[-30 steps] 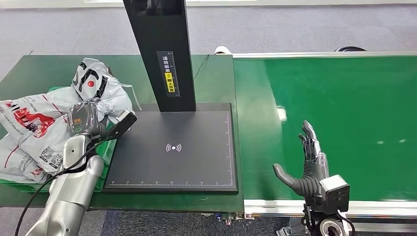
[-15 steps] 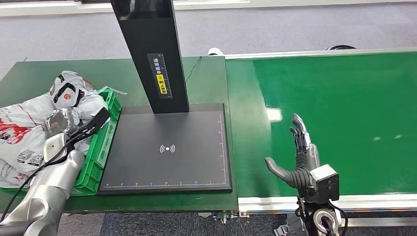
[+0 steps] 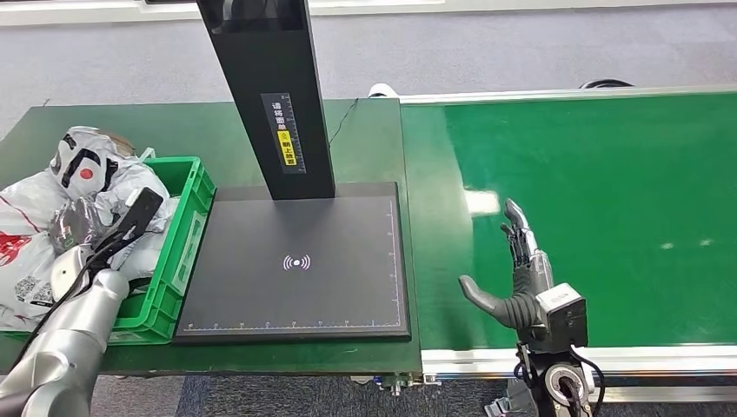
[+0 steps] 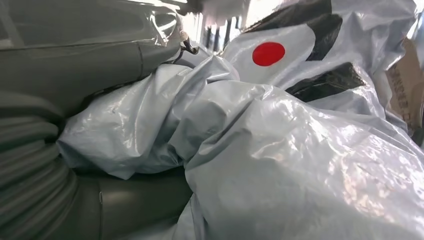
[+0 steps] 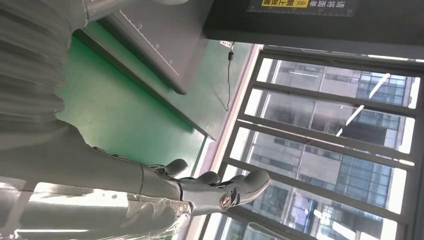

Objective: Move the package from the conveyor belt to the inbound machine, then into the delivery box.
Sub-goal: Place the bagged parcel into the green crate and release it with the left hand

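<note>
The package is a crumpled grey plastic bag with black marks and a red dot. It hangs over the far left part of the green delivery box, gripped by my left hand. Up close the bag's bunched plastic is squeezed between the thick thumb and the fingers of the left hand. My right hand is held open and empty, fingers straight, just above the near left part of the green conveyor belt. The right wrist view has those fingers spread with nothing in them.
The inbound machine's black scan plate lies between box and belt, with its black column rising at the back. Other white printed bags are piled in and beside the box at the left. No package lies on the belt.
The camera shifted after the oldest frame. Since half a second ago my left hand has carried the package further left over the box, baring more of its green rim. The right hand drifted slightly left.
</note>
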`<state>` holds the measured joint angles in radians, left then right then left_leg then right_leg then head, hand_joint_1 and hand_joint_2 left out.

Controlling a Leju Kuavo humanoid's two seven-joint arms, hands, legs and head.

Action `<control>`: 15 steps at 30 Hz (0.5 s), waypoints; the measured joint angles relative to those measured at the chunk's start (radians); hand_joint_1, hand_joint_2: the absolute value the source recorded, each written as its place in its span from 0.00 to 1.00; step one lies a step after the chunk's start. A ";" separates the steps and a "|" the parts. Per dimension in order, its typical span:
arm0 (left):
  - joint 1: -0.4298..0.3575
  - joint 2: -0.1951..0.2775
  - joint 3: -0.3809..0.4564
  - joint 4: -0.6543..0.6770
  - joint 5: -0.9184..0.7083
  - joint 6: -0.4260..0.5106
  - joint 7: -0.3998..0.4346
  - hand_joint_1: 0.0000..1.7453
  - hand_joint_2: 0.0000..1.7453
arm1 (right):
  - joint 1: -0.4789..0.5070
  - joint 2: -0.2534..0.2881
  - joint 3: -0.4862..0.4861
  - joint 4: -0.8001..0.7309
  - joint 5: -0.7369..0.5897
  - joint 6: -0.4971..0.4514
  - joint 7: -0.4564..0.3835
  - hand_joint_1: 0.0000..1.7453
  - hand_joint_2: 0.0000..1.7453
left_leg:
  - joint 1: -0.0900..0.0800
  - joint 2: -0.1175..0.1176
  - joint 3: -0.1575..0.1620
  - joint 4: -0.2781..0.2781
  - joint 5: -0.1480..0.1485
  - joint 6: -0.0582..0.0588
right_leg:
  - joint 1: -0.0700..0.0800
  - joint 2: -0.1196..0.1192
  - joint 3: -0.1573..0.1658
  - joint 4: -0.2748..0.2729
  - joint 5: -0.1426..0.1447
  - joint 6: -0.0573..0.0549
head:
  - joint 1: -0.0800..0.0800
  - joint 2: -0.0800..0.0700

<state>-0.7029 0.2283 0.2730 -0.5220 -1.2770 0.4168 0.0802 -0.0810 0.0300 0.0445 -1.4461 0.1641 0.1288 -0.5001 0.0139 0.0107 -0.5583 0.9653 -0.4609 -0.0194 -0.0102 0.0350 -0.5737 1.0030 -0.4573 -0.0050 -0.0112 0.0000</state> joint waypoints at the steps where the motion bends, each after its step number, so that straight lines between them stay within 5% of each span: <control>1: -0.005 0.000 0.000 0.005 -0.004 -0.032 0.003 1.00 1.00 | -0.002 0.000 0.002 0.004 0.000 0.000 0.000 0.00 1.00 | 0.000 0.000 0.000 0.000 0.000 0.000 | 0.000 0.000 0.000 0.000 0.000 0.000 | 0.000 0.000; 15: -0.077 0.000 -0.074 0.066 -0.077 -0.408 0.057 0.95 1.00 | -0.056 0.000 0.013 0.070 0.005 -0.002 -0.001 0.00 1.00 | 0.000 -0.007 0.010 -0.001 0.000 -0.001 | -0.001 -0.006 0.013 0.000 -0.003 -0.001 | 0.000 0.000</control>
<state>-0.7800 0.2287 0.1991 -0.4564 -1.3544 0.0089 0.1376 -0.1373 0.0298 0.0572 -1.3763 0.1691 0.1270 -0.5009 0.0134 0.0036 -0.5478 0.9642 -0.4611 -0.0203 -0.0107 0.0287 -0.5606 1.0030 -0.4601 -0.0060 -0.0113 0.0000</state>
